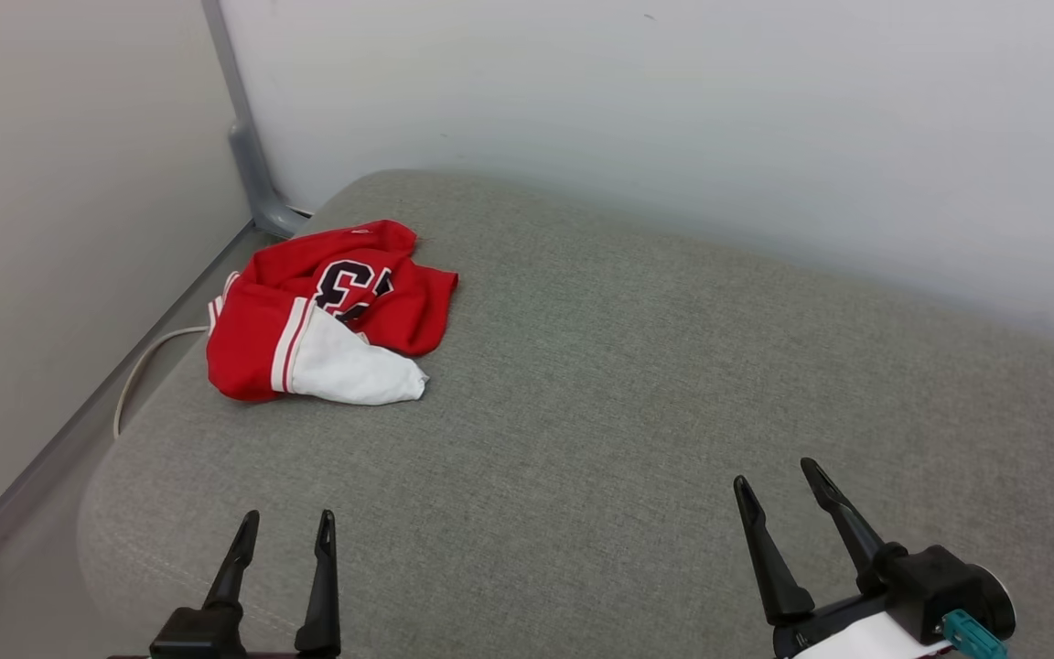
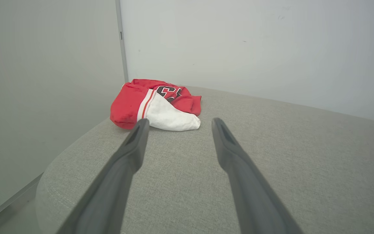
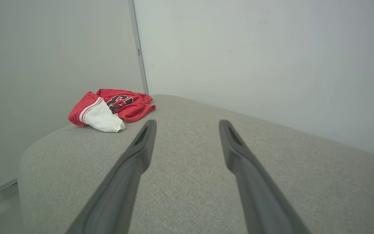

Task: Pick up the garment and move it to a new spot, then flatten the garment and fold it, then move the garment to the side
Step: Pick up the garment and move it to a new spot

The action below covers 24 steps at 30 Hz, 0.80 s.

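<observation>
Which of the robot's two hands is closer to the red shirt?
The left gripper: the crumpled red jersey lies on its side of the grey cushion, while the right gripper sits farther across.

1. We find the garment (image 1: 326, 311) lying on the cushioned seat (image 1: 628, 384), at its far left corner.
2. Our left claw (image 1: 290, 517) hangs over the near edge, with our right claw (image 1: 776, 471) to its right, both well apart from the garment.
3. A wall (image 1: 673, 110) stands behind the far edge.

We take this for a bare test booth: pale partition walls (image 1: 673, 110), a grey metal post (image 1: 232, 101), a grey upholstered seat (image 1: 600, 394).
</observation>
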{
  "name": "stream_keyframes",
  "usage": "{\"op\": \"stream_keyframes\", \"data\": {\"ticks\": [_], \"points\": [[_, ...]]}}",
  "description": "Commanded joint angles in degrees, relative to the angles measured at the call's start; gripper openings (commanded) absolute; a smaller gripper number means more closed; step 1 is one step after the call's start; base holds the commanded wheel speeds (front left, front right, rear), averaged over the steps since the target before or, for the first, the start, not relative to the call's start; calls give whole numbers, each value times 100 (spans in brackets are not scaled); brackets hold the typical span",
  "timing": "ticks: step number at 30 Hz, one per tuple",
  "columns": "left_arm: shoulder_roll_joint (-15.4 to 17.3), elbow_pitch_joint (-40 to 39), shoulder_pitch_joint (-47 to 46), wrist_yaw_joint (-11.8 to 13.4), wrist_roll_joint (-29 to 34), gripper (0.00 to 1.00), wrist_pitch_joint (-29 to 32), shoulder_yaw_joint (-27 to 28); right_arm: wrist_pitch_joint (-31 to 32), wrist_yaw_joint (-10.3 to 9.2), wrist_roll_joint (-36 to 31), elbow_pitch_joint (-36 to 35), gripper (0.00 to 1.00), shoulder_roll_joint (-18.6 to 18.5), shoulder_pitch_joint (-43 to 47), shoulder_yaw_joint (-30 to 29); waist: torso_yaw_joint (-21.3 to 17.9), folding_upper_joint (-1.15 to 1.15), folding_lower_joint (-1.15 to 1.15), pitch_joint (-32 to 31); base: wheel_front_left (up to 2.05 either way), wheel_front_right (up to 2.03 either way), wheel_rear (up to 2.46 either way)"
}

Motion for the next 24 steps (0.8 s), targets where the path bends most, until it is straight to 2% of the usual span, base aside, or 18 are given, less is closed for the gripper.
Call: {"op": "stream_keyframes", "data": {"ticks": [1,5,9,11,15,16,18,24], "points": [[-8,-14,4,-2,27,100,-16,63,-14,-6,-48,-7,100,9,20,-12,-54,0,0,33,0,0,0],[-8,-82,-171,37,-8,100,-16,229,-13,-6,-129,-66,100,9,-40,-51,-163,0,0,178,0,0,0],[-10,-28,-449,-133,-81,100,-16,446,-14,-6,-311,-153,100,8,-164,-100,-310,0,0,473,0,0,0],[108,51,-711,-229,-69,100,-16,541,-13,-6,-414,-230,100,8,-225,-147,-374,0,0,681,0,0,0],[555,719,-1374,-376,-211,100,-16,630,-14,-6,-592,-401,100,8,-326,-231,-490,0,0,1090,0,0,0],[555,719,-1374,-376,-211,100,-16,630,-14,-6,-592,-401,100,8,-326,-231,-490,0,0,1090,0,0,0],[877,1160,-1867,-420,-340,100,147,613,-13,-6,-690,-506,100,-21,-415,-240,-559,0,0,1357,0,0,0],[1929,2065,-3240,-465,-984,100,1426,249,-13,-6,-834,-861,100,-213,-669,-295,-759,0,0,2139,0,0,0]]}}
